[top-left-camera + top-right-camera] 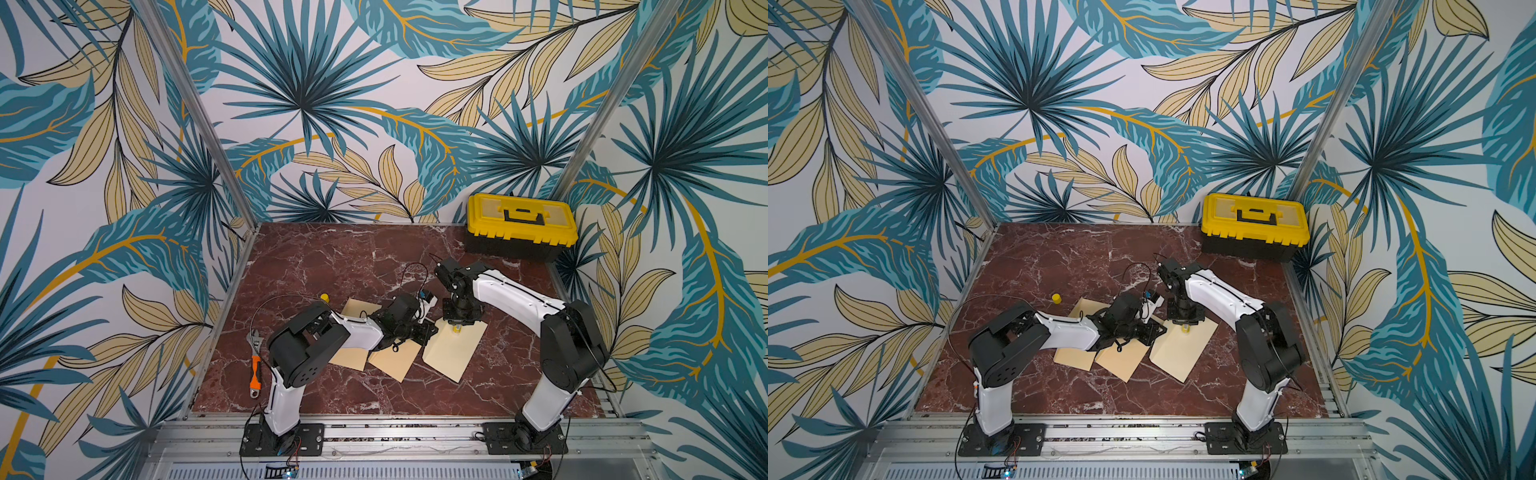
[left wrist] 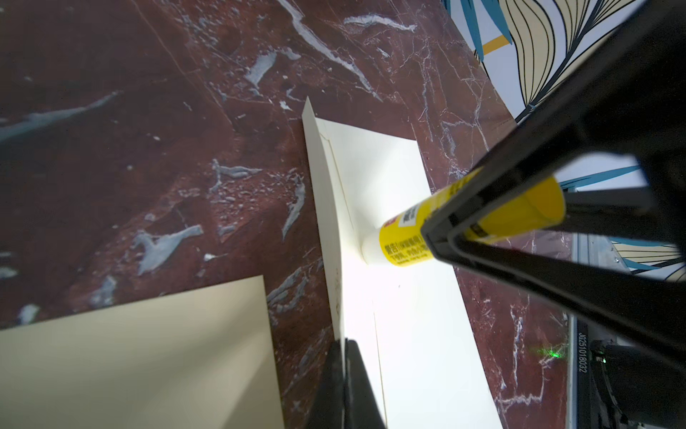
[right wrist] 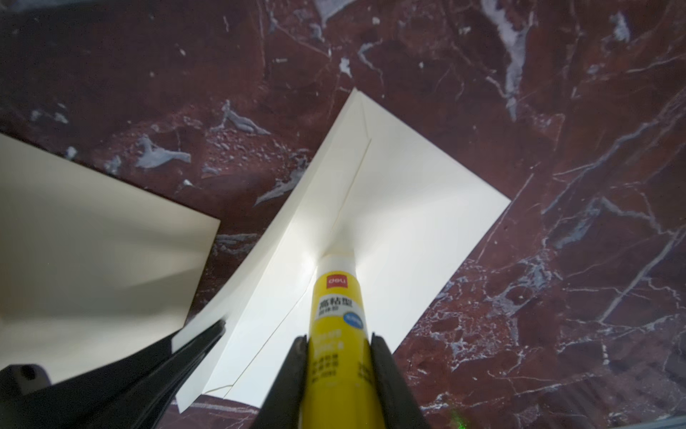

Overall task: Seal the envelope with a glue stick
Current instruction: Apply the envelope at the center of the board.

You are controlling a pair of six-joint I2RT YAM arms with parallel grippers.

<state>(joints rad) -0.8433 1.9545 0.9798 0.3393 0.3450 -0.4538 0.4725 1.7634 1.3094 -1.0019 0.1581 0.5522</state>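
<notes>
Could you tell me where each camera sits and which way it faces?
Top views: above the bases, facing down at the red marble table; left arm, right arm whole.
Left wrist: rides the left arm, facing along jaws shut on the cream paper envelope.
Right wrist: rides the right arm, facing along jaws shut on the yellow cylindrical glue stick.
Shared: both wrist views show the stick touching the envelope.

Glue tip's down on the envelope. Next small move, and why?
Probably slide the glue stick along the crease: the right gripper has its tip pressed on the envelope there, and the left gripper pinches the flap up, leaving that strip exposed.
</notes>
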